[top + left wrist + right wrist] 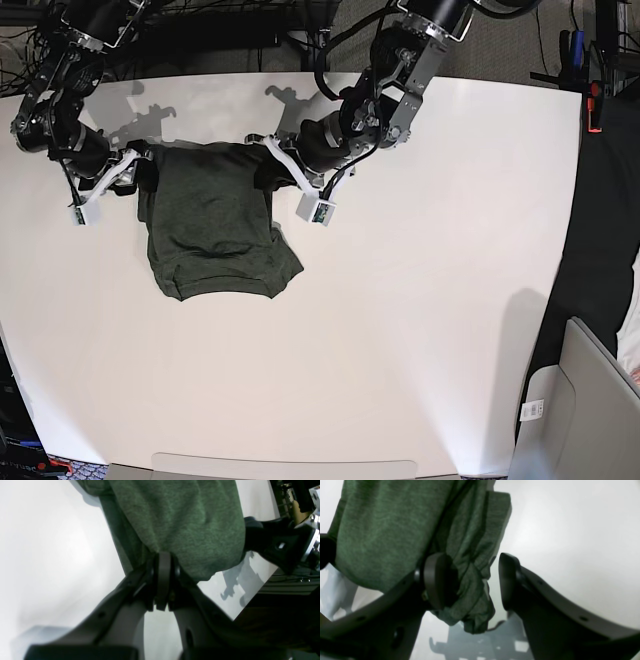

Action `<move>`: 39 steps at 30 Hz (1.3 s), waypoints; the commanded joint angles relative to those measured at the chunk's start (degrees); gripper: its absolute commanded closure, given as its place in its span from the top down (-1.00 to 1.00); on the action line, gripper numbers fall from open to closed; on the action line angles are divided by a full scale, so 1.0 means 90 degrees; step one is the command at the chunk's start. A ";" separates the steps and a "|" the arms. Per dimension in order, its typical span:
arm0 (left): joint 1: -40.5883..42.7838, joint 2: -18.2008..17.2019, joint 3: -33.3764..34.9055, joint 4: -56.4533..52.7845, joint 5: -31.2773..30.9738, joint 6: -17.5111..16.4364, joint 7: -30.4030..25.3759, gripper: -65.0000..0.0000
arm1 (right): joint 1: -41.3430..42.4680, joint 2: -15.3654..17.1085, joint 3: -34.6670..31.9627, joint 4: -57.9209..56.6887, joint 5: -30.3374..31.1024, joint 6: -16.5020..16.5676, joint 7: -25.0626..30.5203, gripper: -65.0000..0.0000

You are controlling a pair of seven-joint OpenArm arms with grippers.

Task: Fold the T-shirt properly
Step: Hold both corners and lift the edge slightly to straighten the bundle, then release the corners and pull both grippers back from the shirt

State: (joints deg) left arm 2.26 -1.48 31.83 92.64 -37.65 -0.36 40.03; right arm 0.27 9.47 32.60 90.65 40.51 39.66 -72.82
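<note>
- A dark olive-green T-shirt (215, 222) lies partly folded on the white table (420, 300), in the far left part of the tabletop as the base camera sees it, its upper edge stretched between two robot arms.
- No containers appear on the table; the shirt is the only loose object on it.
- The left gripper (163, 562), on the shirt's right side in the base view, has its dark pads pressed together with green knit fabric pinched between them at the garment's edge.
- From the left wrist camera, the cloth bunches into a tight gather where it enters the pads and spreads out wide above them over the table.
- The right gripper (475, 580), on the shirt's left side in the base view, stands with its jaws well apart.
- A crumpled fold of the shirt hangs in the gap between the right gripper's fingers (437, 580), draped against one round pad and clear of the other, so the cloth rests there unclamped.
- In the base view the shirt's lower hem curves toward the near side of the table, with a small flap jutting out at its lower right corner.
- Shadows of both arms fall on the table just beyond the shirt's far edge.
</note>
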 commanded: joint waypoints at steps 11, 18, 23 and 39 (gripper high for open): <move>-0.0071 0.0052 0.0004 0.0134 -0.0071 -0.0053 -0.0126 -1.00 | 0.0062 0.0007 0.0036 0.0628 0.0632 0.0038 0.0086 -0.07; -0.0071 0.0052 0.0004 0.0134 -0.0071 -0.0053 -0.0126 -1.00 | 0.0053 0.0007 0.0036 0.0677 0.0856 0.0038 0.0086 -0.07; -0.0071 0.0042 0.0004 0.0134 -0.0071 -0.0053 -0.0126 -1.00 | 0.0111 -0.0032 0.0016 0.0267 0.0788 0.0038 0.0115 -0.07; -0.0061 0.0052 0.0013 0.0134 -0.0071 -0.0053 -0.0126 -1.00 | 0.0180 -0.0042 0.0016 -0.0016 0.0769 0.0038 0.0086 -0.92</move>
State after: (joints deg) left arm 2.26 -1.48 31.86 92.64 -37.65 -0.38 39.99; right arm 1.26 8.49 32.64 89.49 45.95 39.66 -72.86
